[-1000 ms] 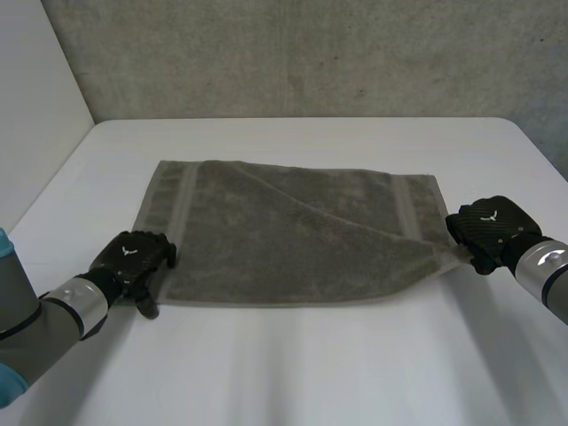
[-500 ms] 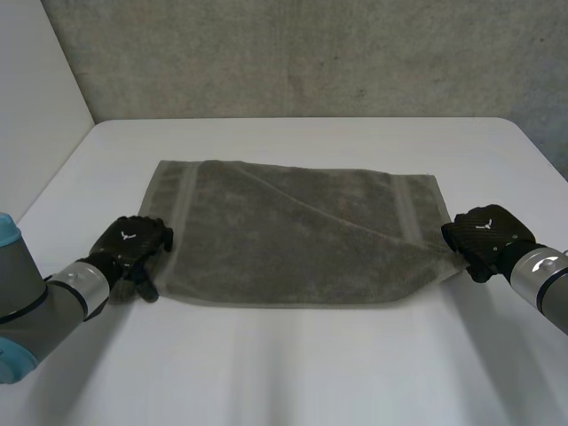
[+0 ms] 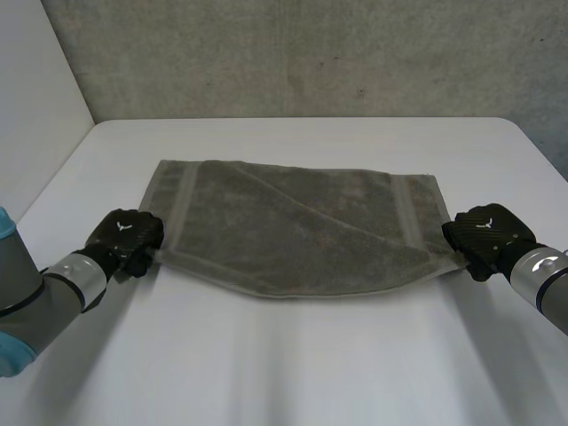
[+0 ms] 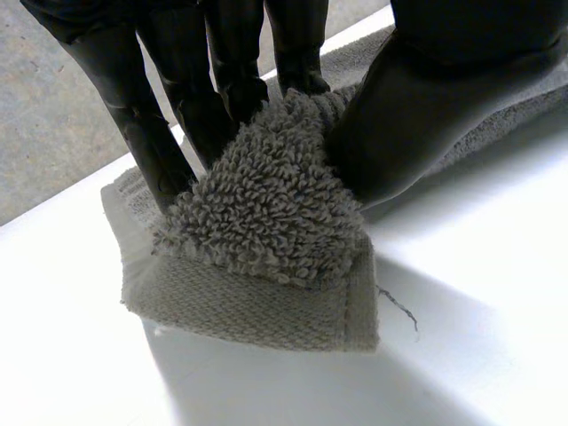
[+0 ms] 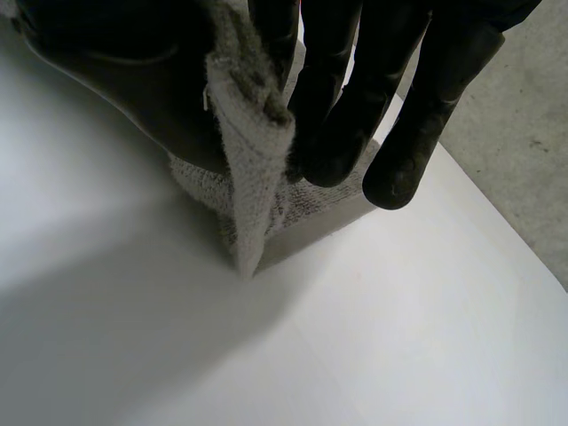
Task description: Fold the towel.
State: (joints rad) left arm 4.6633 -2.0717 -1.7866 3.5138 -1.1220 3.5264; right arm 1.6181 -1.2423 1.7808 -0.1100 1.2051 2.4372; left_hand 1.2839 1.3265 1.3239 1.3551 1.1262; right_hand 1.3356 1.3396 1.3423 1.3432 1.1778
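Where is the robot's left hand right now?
In the head view the left hand is at the left side of the table, pinching the near left corner of the towel; its wrist view shows that corner clamped between fingers and thumb.

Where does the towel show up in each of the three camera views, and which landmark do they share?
Head view: the towel lies spread mid-table, the left hand pinching its near left corner and the right hand its near right corner.
Left wrist view: a corner of the towel bunched between the left hand's fingers and thumb.
Right wrist view: a corner of the towel pinched between the right hand's thumb and fingers.
Shared landmark: the white table under it.
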